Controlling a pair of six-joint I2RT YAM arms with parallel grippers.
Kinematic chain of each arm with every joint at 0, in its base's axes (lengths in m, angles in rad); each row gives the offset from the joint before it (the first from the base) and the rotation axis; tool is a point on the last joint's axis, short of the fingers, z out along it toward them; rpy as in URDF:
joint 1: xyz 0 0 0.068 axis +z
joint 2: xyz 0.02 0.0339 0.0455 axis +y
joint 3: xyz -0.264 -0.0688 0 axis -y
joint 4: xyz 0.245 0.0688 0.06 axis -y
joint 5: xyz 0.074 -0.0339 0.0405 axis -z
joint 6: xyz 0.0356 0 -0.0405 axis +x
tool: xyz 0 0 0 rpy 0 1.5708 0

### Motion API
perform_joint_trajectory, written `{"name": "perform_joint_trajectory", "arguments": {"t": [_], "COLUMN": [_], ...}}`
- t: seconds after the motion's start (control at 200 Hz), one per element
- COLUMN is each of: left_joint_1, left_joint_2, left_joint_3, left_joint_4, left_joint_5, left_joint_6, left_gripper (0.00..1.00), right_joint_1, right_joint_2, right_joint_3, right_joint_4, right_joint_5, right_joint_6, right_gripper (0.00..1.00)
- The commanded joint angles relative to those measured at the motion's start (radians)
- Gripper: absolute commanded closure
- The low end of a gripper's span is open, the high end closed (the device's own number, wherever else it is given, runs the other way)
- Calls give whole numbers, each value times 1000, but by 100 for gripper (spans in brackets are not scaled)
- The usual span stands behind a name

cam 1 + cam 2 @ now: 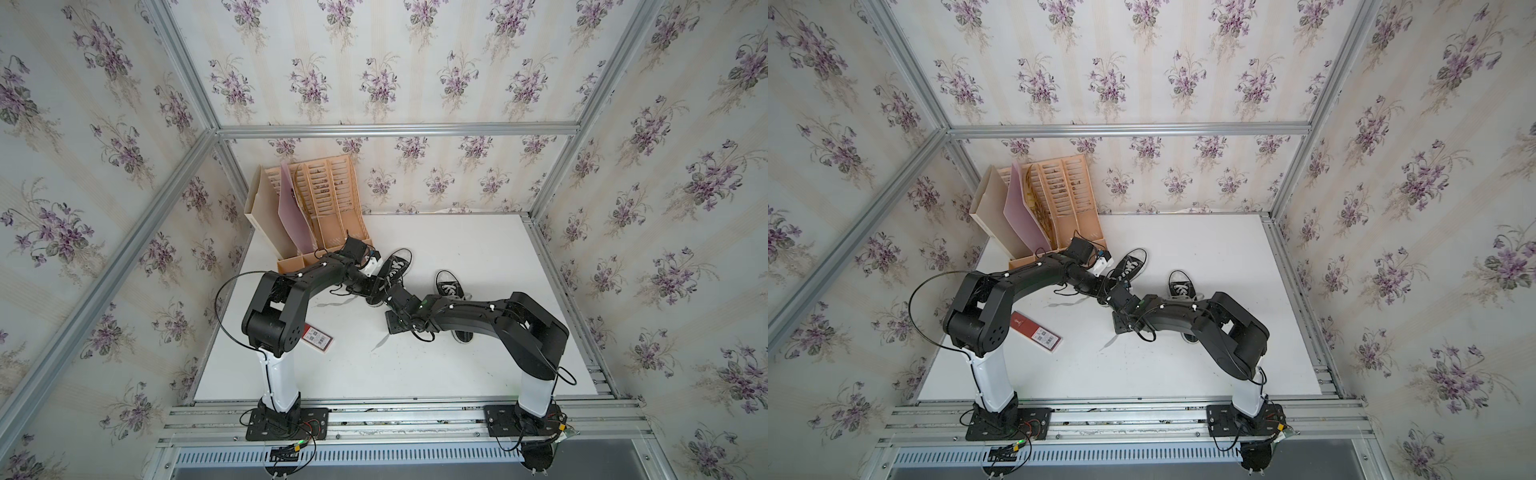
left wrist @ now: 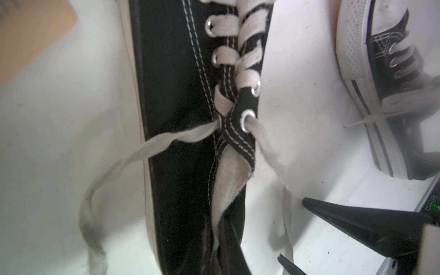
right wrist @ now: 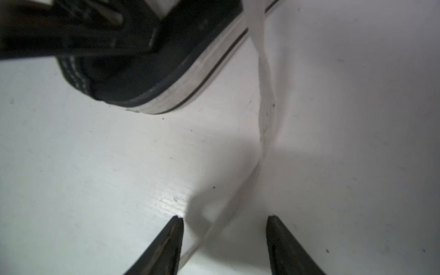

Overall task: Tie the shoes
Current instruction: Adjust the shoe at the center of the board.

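step in hand: the loose lace ends of one shoe are judged to be in course of being gathered; no knot is seen on either shoe.
shoes: two black sneakers are set near mid-frame on the white table [image 1: 457,374] in both top views, the worked shoe [image 1: 395,268] to the left of the second shoe [image 1: 451,286], a little apart.
left gripper [image 2: 229,235]: the jaws are pressed together at the worked shoe's collar, by the tongue; what is pinched there cannot be told.
right gripper [image 3: 225,217]: the jaws are spread and nothing is gripped; whether the fingertips [image 3: 177,226] are touching the table cannot be told.
key relation: one lace end [image 3: 264,107] is led off beside the sole and passed between the spread jaws, its long axis lying roughly along the fingers, so the closing line is crossed by it.
lace against jaws: at the tips the strand is seen about midway, touched by neither finger, and is slanted toward one finger deeper in.
nearer arm: this strand is straddled by the right gripper; the other lace end [image 2: 142,147] is laid off the shoe's opposite side.
coming move, as judged: the jaws would need to be lowered and closed.
risk, as judged: the flat strand could be missed if the jaws are closed too high.
bystanders: a tan file rack [image 1: 320,208] at the table's upper left and a red card [image 1: 318,338] are well apart from the strand.
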Motion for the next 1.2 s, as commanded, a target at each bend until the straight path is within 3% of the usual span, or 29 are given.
{"name": "perform_joint_trajectory", "arguments": {"t": [0.0, 0.34, 0.694, 1.059, 1.194], "left_joint_1": [8, 7, -100, -211, -206], "left_joint_2": [-7, -155, -380, -263, -293], "left_joint_3": [2, -129, -342, -224, -206], "left_joint_4": [-16, -14, -69, -76, -86], "left_joint_5": [28, -6, 15, 158, 138], "left_joint_6": [6, -43, -202, -216, -198], "left_gripper": [100, 100, 99, 75, 52], "right_joint_1": [11, -2, -127, -260, -273], "right_joint_2": [41, -37, -237, -274, -279], "right_joint_3": [9, -29, -53, -44, -28], "right_joint_4": [-76, -227, -310, -280, -282], "right_joint_5": [-9, 106, 75, -47, -57], "right_joint_6": [31, 80, 55, -158, -211], "right_gripper": [44, 100, 100, 100, 65]}}
